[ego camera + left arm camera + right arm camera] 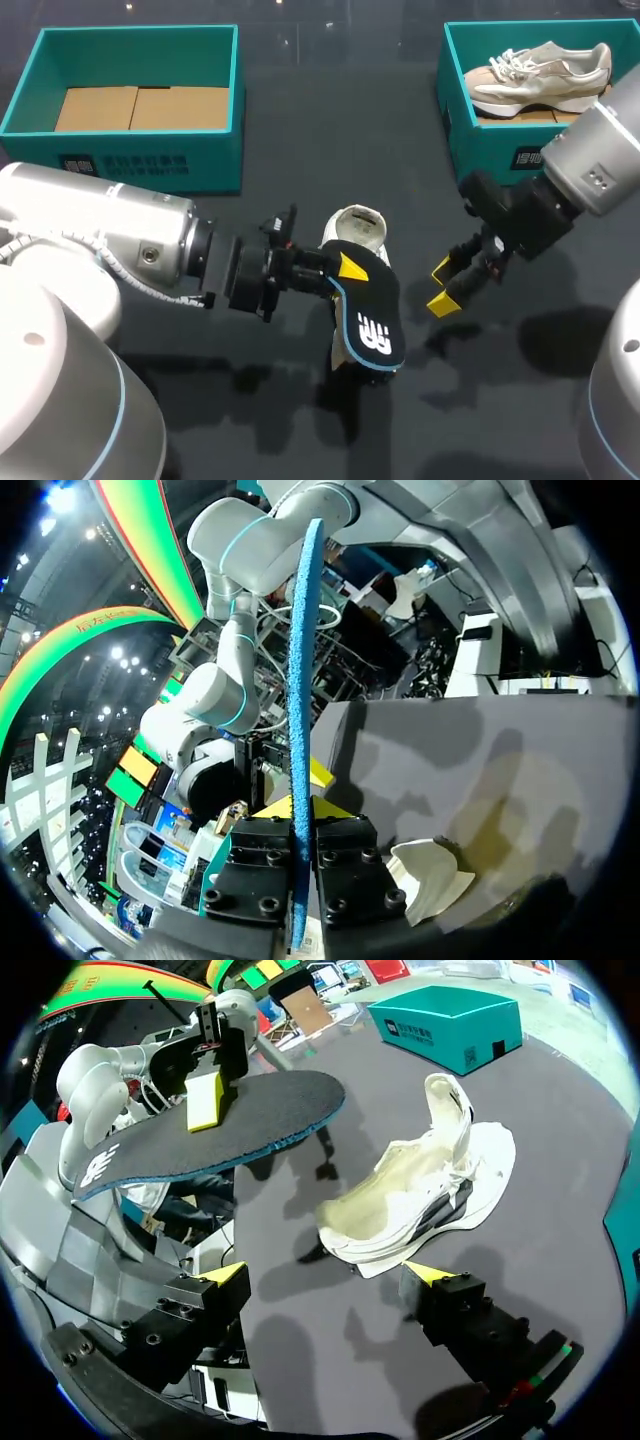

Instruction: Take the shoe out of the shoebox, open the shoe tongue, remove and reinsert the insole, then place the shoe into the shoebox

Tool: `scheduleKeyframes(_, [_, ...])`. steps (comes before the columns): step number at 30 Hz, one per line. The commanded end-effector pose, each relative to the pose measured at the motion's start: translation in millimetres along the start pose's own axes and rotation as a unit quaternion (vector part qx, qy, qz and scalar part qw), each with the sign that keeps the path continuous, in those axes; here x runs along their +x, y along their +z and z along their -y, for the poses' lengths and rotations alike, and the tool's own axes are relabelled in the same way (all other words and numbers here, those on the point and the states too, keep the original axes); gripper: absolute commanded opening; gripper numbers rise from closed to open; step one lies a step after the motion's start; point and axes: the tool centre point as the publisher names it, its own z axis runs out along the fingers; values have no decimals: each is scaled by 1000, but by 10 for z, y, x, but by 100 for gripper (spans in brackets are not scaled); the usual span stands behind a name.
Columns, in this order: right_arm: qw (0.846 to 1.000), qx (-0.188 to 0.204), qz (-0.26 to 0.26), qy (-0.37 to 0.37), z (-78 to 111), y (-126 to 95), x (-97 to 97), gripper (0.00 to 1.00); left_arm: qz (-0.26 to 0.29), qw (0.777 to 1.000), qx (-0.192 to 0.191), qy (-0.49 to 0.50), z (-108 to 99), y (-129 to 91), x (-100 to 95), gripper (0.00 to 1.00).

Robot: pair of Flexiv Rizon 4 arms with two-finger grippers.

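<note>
A black insole (367,318) with a white logo and a blue underside hangs above the table with my left gripper (340,268) shut on its toe end. In the left wrist view the insole (300,670) stands edge-on between the closed fingers (298,805). The cream shoe (358,228) lies on the dark table just under and behind the insole, its tongue pulled open. My right gripper (445,285) hovers open to the right of the shoe, holding nothing. From the right wrist the shoe (420,1195) lies ahead of the open gripper (325,1275), with the insole (210,1130) raised beside it.
A teal shoebox (470,140) at the back right holds a second pale shoe (540,72). Another teal box (215,150) at the back left holds cardboard; it also shows as the teal box (450,1020) beyond the shoe.
</note>
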Motion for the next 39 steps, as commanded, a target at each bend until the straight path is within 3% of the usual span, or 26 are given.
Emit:
scheduleKeyframes(1, [1000, 3, 0, 0, -11, 13, -15, 100, 0, 1000, -2, 0, 5, 10, 6, 0])
scheduleKeyframes(5, [1000, 12, 4, -26, -14, 60, -66, 100, 12, 999, 4, -29, -87, 40, 109, 0])
scheduleKeyframes(14, [993, 60, 72, -78, 30, 355, -202, 100, 33, 995, -4, -97, -218, -42, 221, 0])
scheduleKeyframes(28, [991, 68, 58, -96, 61, 425, -254, 100, 39, 994, 8, -102, -251, -14, 275, 0])
scheduleKeyframes(36, [971, 87, 154, -162, 76, 578, -318, 100, 59, 990, 20, -130, -314, -47, 381, 0])
scheduleKeyframes(39, [966, 103, 167, -168, 64, 609, -352, 100, 66, 985, 30, -157, -333, -49, 369, 0])
